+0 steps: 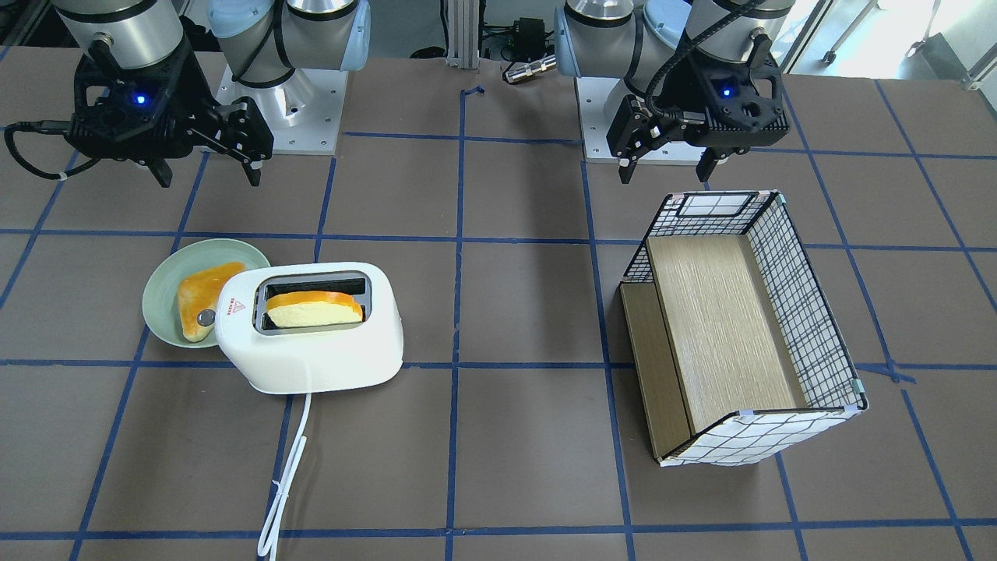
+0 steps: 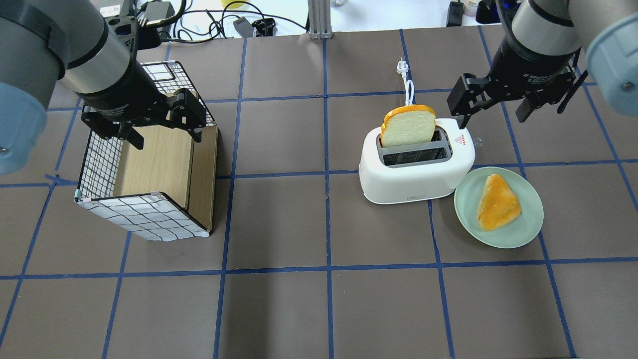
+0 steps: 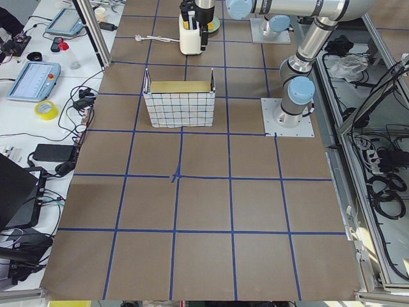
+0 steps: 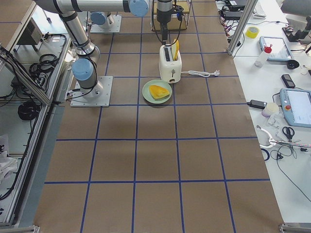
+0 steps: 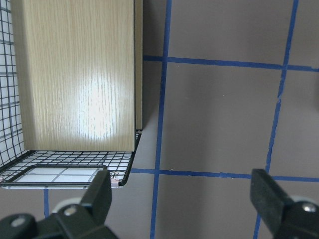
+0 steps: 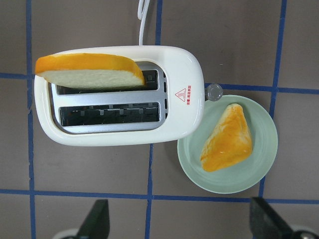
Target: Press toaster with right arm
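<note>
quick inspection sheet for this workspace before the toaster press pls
surface: brown table, blue tape grid, no spills seen
job's things: white toaster, bread slice standing in one slot, silver knob on plate-side end
clutter: green plate with bread piece beside toaster; checked basket
grippers: right gripper open, clear of toaster; left gripper open above basket edge
cables: toaster cord trailing, plug loose on table
surroundings: side bench with tablet, tape roll
</note>
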Tool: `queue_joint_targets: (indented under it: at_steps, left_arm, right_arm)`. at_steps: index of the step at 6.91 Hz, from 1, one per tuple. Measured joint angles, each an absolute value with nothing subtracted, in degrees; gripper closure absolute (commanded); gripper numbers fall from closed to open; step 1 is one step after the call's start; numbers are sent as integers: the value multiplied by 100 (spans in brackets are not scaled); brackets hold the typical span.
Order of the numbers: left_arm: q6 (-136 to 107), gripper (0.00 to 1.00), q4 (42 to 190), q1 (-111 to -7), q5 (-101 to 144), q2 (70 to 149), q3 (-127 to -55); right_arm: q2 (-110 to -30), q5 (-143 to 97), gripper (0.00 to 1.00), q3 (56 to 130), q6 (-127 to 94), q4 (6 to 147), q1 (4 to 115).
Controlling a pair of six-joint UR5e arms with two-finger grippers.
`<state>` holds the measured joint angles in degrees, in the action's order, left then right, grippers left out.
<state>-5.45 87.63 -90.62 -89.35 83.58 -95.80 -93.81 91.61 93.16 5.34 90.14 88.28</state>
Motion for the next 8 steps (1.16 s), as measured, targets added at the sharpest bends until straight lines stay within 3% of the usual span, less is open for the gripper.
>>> queue_joint_targets:
  at_steps: [8]
  left_arm:
    - [-545,0,8763,-9062,-8929,8358,-9580]
  right_arm:
    - [-9361,9130,0,9287,506,9097,8849]
